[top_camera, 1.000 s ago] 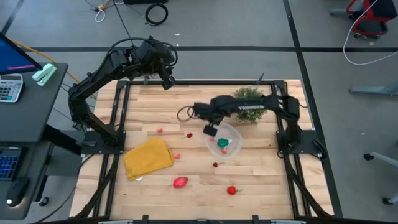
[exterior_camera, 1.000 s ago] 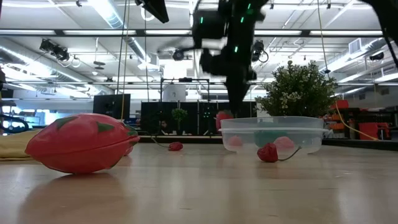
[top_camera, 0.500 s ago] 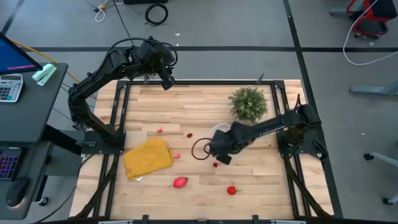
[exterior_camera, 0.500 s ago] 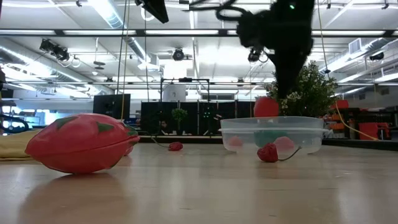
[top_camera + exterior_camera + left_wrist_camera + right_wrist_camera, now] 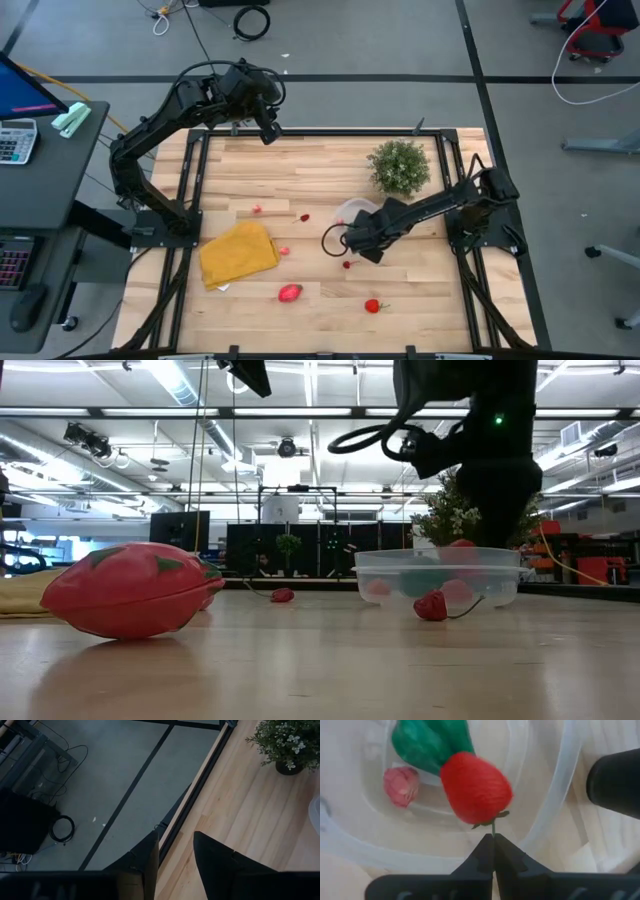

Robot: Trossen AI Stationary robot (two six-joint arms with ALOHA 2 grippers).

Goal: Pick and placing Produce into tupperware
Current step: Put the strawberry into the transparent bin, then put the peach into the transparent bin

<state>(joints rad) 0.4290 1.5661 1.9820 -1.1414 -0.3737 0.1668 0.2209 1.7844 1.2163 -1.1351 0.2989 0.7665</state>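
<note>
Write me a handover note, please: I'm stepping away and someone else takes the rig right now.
Right tool: shut on the stem of a red strawberry, hanging it over the tupperware; not yet released.
Left tool: open, empty, raised past the table's far left corner, waiting.
Done: a green piece and a pink piece lie in the tupperware.
Left: drop the held strawberry, then collect the loose produce on the table: a large red piece, a strawberry near the front edge, a small one by the tupperware, and small pieces by the yellow cloth.
</note>
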